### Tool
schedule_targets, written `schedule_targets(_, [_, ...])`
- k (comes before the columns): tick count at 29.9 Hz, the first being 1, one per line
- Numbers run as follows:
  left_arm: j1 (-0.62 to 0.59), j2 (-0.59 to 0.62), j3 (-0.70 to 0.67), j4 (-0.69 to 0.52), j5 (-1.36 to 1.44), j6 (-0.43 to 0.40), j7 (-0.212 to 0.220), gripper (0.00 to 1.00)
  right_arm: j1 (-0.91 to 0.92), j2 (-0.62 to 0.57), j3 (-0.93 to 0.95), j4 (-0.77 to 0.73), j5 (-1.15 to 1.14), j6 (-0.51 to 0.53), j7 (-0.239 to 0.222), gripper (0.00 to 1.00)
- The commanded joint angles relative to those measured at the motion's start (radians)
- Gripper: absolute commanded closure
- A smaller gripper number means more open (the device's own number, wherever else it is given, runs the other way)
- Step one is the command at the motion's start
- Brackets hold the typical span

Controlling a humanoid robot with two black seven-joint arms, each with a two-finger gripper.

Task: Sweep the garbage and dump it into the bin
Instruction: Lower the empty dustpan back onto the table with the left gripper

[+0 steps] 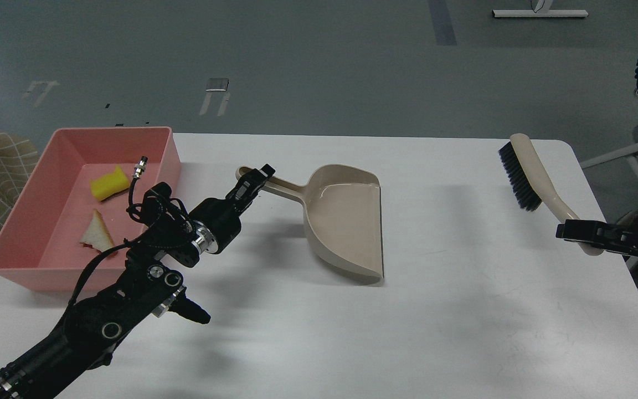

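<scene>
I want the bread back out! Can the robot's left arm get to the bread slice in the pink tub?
Probably yes. The bread slice lies uncovered in the open pink tub, right beside the left arm, apart from the yellow sponge. But the left gripper is at the dustpan handle first.

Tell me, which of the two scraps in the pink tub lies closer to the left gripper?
The yellow sponge piece, toward the far side of the pink tub. The whitish triangular slice lies a little farther from the left gripper.

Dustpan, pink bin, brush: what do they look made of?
Dustpan: beige moulded plastic, glossy; light glints off its inner floor.
Pink bin: plastic too, smooth, one-piece walls with a soft sheen.
Brush: beige handle, probably plastic like the dustpan, with black bristles, likely synthetic; too small to be sure.
</scene>
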Motion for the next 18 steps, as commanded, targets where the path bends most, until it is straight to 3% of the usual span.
schedule_targets(1, [0.004,0.0,0.003,0.01,0.0,0.0,-0.003,0.95,0.0,0.002,0.0,-0.001,0.0,0.0,0.0,1.0])
schedule_targets(3, [0.004,0.0,0.009,0.014,0.0,0.0,-0.005,0.73,0.0,0.005,-0.002,-0.001,0.0,0.0,0.0,1.0])
schedule_targets(5, [0.004,0.0,0.015,0.022,0.0,0.0,-0.006,0.63,-0.001,0.007,-0.003,-0.001,0.0,0.0,0.0,1.0])
schedule_targets(10, [0.007,0.003,0.024,0.022,-0.017,-0.001,-0.032,0.17,-0.006,0.01,-0.003,-0.002,0.0,0.0,0.0,1.0])
schedule_targets(18, [0.029,0.034,0.081,0.024,-0.017,-0.034,-0.061,0.07,-0.008,0.014,-0.006,-0.001,0.0,0.0,0.0,1.0])
